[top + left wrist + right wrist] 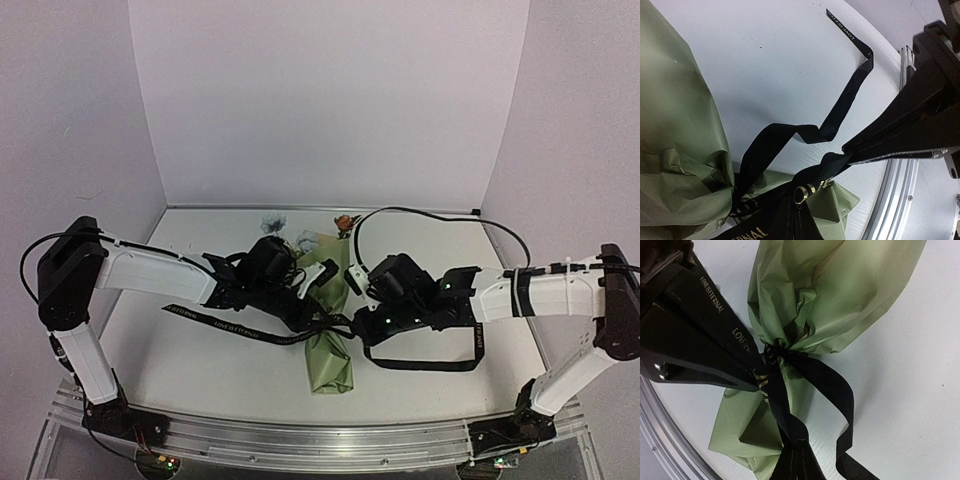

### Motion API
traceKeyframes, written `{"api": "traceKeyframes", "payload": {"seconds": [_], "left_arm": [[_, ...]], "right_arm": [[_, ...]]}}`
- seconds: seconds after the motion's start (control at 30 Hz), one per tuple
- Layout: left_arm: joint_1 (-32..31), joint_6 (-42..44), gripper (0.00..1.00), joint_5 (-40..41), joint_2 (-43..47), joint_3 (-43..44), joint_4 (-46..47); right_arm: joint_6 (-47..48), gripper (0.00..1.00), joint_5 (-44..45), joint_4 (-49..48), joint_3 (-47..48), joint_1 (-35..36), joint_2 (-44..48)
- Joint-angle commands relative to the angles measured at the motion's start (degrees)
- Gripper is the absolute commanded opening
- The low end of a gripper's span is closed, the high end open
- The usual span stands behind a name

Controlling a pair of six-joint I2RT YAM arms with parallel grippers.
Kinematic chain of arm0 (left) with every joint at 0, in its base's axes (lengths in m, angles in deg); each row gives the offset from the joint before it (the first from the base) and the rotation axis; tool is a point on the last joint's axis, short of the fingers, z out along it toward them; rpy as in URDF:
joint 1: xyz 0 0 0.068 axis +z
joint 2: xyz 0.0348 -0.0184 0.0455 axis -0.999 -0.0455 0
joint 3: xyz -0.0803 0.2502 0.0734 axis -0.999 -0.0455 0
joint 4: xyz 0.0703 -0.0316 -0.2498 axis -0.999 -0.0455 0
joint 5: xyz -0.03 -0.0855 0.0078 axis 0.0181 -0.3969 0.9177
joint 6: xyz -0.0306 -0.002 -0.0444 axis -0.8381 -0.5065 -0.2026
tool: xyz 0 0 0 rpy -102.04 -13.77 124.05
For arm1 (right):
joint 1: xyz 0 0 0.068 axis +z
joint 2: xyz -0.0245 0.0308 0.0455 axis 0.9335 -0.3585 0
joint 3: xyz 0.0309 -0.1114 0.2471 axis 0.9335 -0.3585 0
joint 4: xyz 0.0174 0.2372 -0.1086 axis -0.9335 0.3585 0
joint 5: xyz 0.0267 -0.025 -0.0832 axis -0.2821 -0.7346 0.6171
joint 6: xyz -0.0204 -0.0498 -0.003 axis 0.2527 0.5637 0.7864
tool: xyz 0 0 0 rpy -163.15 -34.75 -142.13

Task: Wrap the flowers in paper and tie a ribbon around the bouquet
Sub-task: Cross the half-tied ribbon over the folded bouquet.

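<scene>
Pinching the ribbon [785, 137] in the fully closed left gripper [852, 148], just beside the knot at the cinched waist of the bouquet [680, 125]. Clamping the same ribbon in the right gripper [756, 381], fingers pressed together a short way from the knot. Showing blurred flowers [310, 241] only overhead, at the far end; crowding both sets of fingertips out of sight there.

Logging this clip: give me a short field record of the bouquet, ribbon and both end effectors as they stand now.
bouquet: lies on the table, narrow end toward the arms
flowers: heads poke from the far, wide end
paper: green, gathered tight at the waist
ribbon: black, cinched round that waist; one tail trails left, one loops right
left end effector: shut on ribbon beside the waist
right end effector: shut on ribbon out to the right of the waist
tie: finished knot cannot be confirmed
</scene>
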Motion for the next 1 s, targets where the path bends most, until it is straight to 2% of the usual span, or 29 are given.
{"api": "traceKeyframes", "payload": {"seconds": [0.0, 0.07, 0.1, 0.2, 0.27, 0.33, 0.5, 0.63, 0.77, 0.97], "left_arm": [[-0.5, 0.7, 0.0, 1.8, 0.0, 1.7, 4.2], [-0.5, 0.7, 0.0, 1.8, 0.0, 1.6, 4.5], [-0.5, 0.8, 0.0, 1.7, 0.1, 1.6, 4.7], [-0.5, 1.0, 0.0, 1.3, 0.2, 1.6, 4.8], [-0.6, 1.1, 0.0, 1.2, 0.1, 1.7, 4.9], [-0.6, 1.2, 0.0, 1.0, 0.2, 1.8, 4.8], [-0.6, 1.3, 0.0, 0.4, 0.0, 2.1, 4.9], [-0.6, 1.5, 0.0, 0.0, -0.1, 2.5, 4.7], [-0.6, 1.5, 0.0, -0.5, -0.1, 2.9, 4.8], [-0.7, 1.6, 0.0, -0.8, -0.1, 3.0, 4.6]], "right_arm": [[-2.0, 0.25, 1.9, -1.0, -2.1, -0.6, 3.1], [-3.0, 0.44, 3.0, -1.1, -4.1, -1.1, 4.5], [-3.4, 0.5, 3.5, -1.3, -5.3, -1.5, 5.4], [-4.6, 0.63, 5.6, -1.9, -9.7, -2.4, 8.5], [-7.2, 0.67, 8.9, -2.2, -14.0, -3.9, 11.1], [-11.4, 0.68, 13.9, -0.7, -18.1, -5.9, 15.2], [-24.1, 0.71, 32.6, 15.1, -22.6, -7.1, 23.6], [-34.2, 0.7, 40.5, 24.4, -25.3, -7.9, 27.7], [-39.0, 0.71, 39.6, 29.3, -26.8, -10.9, 29.4], [-42.7, 0.71, 30.4, 29.3, -29.3, -18.6, 28.6]]}}
